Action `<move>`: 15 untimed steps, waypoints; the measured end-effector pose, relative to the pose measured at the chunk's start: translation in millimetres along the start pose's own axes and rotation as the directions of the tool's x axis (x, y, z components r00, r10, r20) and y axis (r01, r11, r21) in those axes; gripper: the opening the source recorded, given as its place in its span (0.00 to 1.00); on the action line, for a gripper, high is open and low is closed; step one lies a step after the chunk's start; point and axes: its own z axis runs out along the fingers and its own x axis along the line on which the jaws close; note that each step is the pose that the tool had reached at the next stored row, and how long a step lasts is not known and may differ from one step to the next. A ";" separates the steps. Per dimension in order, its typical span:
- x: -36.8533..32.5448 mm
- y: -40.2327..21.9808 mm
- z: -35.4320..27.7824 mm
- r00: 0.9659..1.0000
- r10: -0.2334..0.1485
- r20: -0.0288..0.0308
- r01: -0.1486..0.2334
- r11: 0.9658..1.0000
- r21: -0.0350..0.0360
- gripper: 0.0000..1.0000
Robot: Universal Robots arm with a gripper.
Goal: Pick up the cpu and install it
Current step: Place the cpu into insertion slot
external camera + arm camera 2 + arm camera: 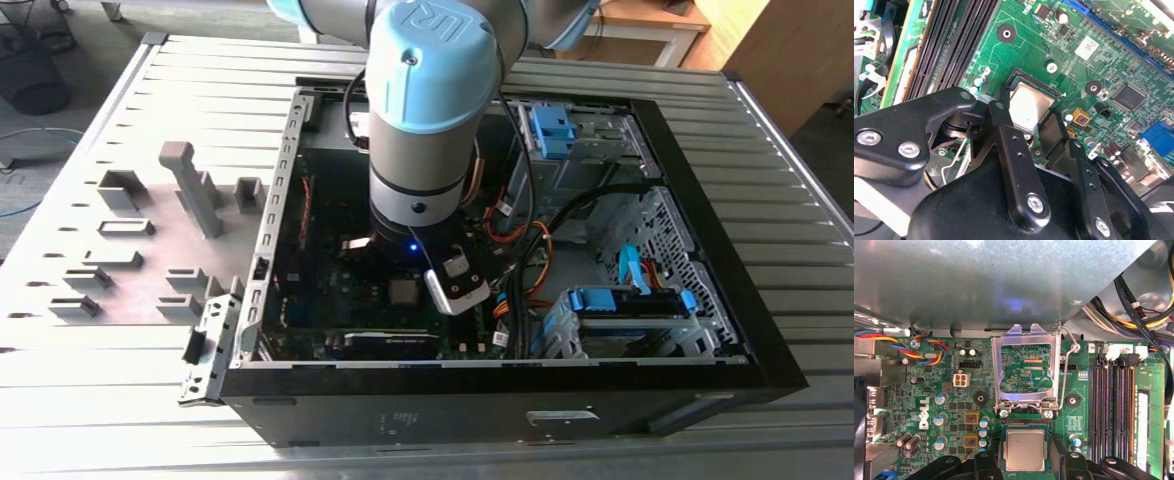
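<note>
Two black fingers (986, 465) of the gripper (1026, 464) stand apart, one on each side of the cpu (1025, 450), in both wrist views. In the first wrist view a strip of the dark socket (1026, 426) shows between each finger and the chip's edge. I judge the spread only slightly wider than the chip, and cannot tell whether a pad touches it.

The cpu lies flat, its silvery top up, inside the socket frame between the fingers. It appears seated, not lifted. The straddling pose suits a thin chip, which offers only its opposite edges for a grasp.

Just beyond the fingertips, the metal load plate (1026, 375) is hinged open. Its window shows bare board, leaving the socket uncovered from above. The wire lever (1066, 370) runs along one edge of the plate and is likewise released.

Beside the socket, off to one side of the fingers, run the long memory slots (1111, 410). They keep well apart from the chip. On the other side, the green motherboard (929, 390) carries capacitors and a bundle of coloured cables (929, 347).

Farther out, in the exterior view, the arm (427, 110) reaches straight down into the open computer case (507, 390). The case lies on its side on the slatted worktop (80, 390). Grey holder blocks (194, 190) stand outside the case, well away from the fingers.
</note>
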 end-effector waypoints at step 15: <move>-0.1 0.0 0.5 1.000 0.007 0.000 -0.007 1.000 0.000 0.47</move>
